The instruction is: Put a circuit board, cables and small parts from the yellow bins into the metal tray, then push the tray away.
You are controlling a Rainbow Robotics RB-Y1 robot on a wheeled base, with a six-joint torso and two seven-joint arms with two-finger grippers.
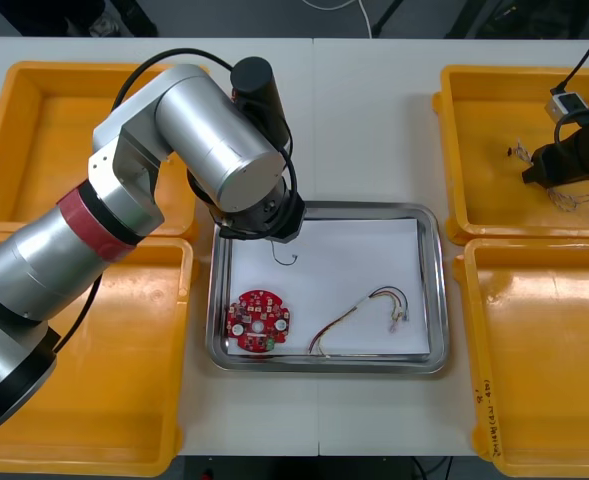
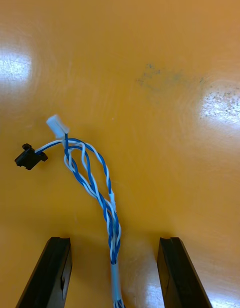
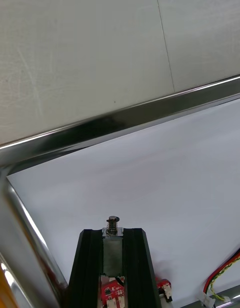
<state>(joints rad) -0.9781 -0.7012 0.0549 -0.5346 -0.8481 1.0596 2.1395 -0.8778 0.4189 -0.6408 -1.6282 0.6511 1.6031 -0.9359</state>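
My left gripper (image 3: 113,232) is shut on a small metal part (image 3: 113,222) and hangs over the white inside of the metal tray (image 1: 430,216), near its far left corner. In the tray lie a round red circuit board (image 1: 257,322) and a red and yellow cable (image 1: 364,312). My right gripper (image 2: 114,241) is down in the far right yellow bin (image 1: 456,150) with its fingers open. A twisted blue and white cable (image 2: 106,195) lies on the bin floor and runs between the fingers. Its white and black plugs lie beyond the fingertips.
The left arm's wrist (image 1: 224,150) covers the tray's far left corner and part of the far left bin (image 1: 14,130). The other end of the blue and white cable (image 1: 572,200) lies in the far right bin. The near left bin (image 1: 124,400) and near right bin (image 1: 534,380) flank the tray.
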